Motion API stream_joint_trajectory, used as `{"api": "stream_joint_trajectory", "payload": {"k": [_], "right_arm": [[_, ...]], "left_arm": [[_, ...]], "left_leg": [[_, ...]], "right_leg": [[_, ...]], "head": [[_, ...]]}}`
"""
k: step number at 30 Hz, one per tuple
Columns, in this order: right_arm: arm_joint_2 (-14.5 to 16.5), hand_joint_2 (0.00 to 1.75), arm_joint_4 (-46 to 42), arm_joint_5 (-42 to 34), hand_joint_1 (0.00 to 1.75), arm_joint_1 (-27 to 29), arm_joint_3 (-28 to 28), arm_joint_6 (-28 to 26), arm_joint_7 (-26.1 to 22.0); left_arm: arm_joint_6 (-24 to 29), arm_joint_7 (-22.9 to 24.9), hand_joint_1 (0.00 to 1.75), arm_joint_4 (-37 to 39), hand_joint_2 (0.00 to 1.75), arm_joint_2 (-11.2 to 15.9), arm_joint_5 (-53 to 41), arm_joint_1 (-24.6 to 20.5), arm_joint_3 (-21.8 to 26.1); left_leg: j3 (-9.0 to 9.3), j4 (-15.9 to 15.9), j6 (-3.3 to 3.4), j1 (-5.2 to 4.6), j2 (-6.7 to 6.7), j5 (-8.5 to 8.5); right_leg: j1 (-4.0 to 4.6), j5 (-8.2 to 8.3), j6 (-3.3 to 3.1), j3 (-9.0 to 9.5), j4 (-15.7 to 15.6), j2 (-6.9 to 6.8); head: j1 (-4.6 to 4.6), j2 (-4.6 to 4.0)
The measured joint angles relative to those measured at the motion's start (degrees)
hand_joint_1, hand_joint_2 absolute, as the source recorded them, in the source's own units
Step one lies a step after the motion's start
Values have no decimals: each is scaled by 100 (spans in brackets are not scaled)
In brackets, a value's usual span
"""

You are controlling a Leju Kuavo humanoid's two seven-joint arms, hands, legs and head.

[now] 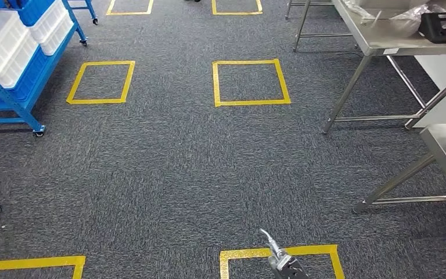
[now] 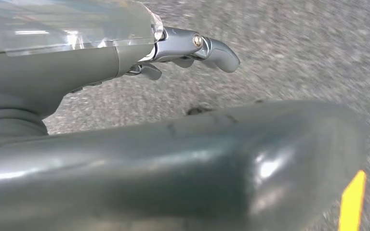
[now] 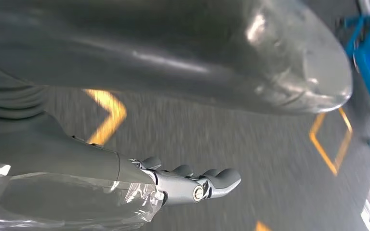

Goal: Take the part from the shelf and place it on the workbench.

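— Where was the part?
— I couldn't pick it out. Neither hand carried it. The left hand (image 2: 192,48) hung over the carpet (image 2: 289,53) with its fingers stretched out and nothing in them, and the right hand (image 3: 192,185) was the same, slack and empty.
— So it was on the shelf?
— Most likely, in one of the white bins (image 1: 3,43) on the blue shelf (image 1: 17,102), though their contents were hidden. The shelf stood well ahead of the hands, off to the left hand's side.
— And the table?
— The steel table (image 1: 377,38) stood well ahead too, on the right hand's side, with a black crate (image 1: 444,26) on it.
— Which step, then?
— The approach, I'd say; the pick wasn't yet begun. The next move called for closing on the shelf until a bin came within a hand's reach.
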Motion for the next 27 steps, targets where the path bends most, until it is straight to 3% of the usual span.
{"api": "stream_joint_trajectory", "payload": {"k": [1,3,5,7,8,10,12,14,15,16,18,20,23,25,27], "right_arm": [[53,0,102,-77,0,-21,95,48,20],[128,0,278,-246,0,-95,237,206,73],[197,0,516,-420,0,-223,339,399,86],[270,0,839,-553,0,-382,418,537,32],[308,0,1018,-607,0,-467,448,580,-18],[403,0,1445,-731,0,-661,488,663,-150],[510,0,1953,-864,0,-849,497,741,-279],[615,0,2479,-942,0,-1011,498,757,-378],[674,0,2736,-968,0,-1091,498,750,-424],[740,0,2982,-992,0,-1169,498,740,-465],[872,0,3399,-1038,0,-1298,498,727,-533],[958,0,3693,-1058,0,-1383,498,713,-567],[1051,0,3982,-1078,0,-1484,498,687,-586],[1093,0,4125,-1156,0,-1542,497,685,-591],[1123,0,4311,-1263,0,-1560,483,699,-605]], "left_arm": [[17,20,0,1,0,8,1,8,1],[73,19,0,1,0,21,12,11,10],[175,-44,0,1,0,32,50,12,45],[289,-136,0,1,0,41,95,18,90],[342,-176,0,2,0,47,105,21,105],[431,-229,0,3,0,60,104,6,118],[479,-255,0,3,0,72,97,-26,121],[491,-271,0,3,0,83,98,-39,131],[492,-278,0,3,0,88,99,-35,142],[494,-284,0,3,0,95,101,-30,158],[497,-298,0,3,0,110,102,-35,194],[498,-310,0,3,0,120,101,-54,215],[505,-319,0,3,0,136,102,-37,225],[526,-349,0,3,0,145,108,-29,228],[555,-428,0,4,0,156,137,-41,239]], "left_leg": [[0,18,-8,-1,-77,-5],[-13,70,-44,-5,-213,-25],[-53,108,-105,-5,-311,-32],[-89,100,-179,9,-388,-15],[-102,119,-209,17,-373,-27],[-240,407,-260,17,-169,-213],[-566,1107,-299,29,90,-580],[-834,1682,-341,59,177,-777],[-825,1680,-356,74,204,-721],[-700,1452,-364,86,243,-574],[-261,634,-349,78,453,-233],[-2,131,-295,42,606,-91],[3,45,-200,26,480,-64],[40,-16,-126,54,373,-21],[53,-37,-76,60,254,2]], "right_leg": [[-2,202,-10,107,-265,25],[-11,576,-39,436,-1023,202],[-3,691,-80,595,-1410,339],[13,702,-140,596,-1440,288],[12,721,-178,604,-1465,239],[4,756,-262,622,-1523,117],[20,760,-311,626,-1538,-24],[33,751,-319,623,-1535,-181],[35,746,-316,624,-1533,-253],[36,740,-308,629,-1532,-319],[47,717,-273,652,-1527,-432],[66,690,-219,675,-1519,-531],[58,663,-124,712,-1521,-627],[35,495,-76,642,-1308,-417],[15,136,-65,327,-639,-117]], "head": [[0,0],[1,0],[0,1],[-1,1],[-1,1],[-4,0],[-8,0],[-8,0],[-8,0],[-8,0],[-8,0],[-6,0],[-5,0],[-4,0],[-3,0]]}}
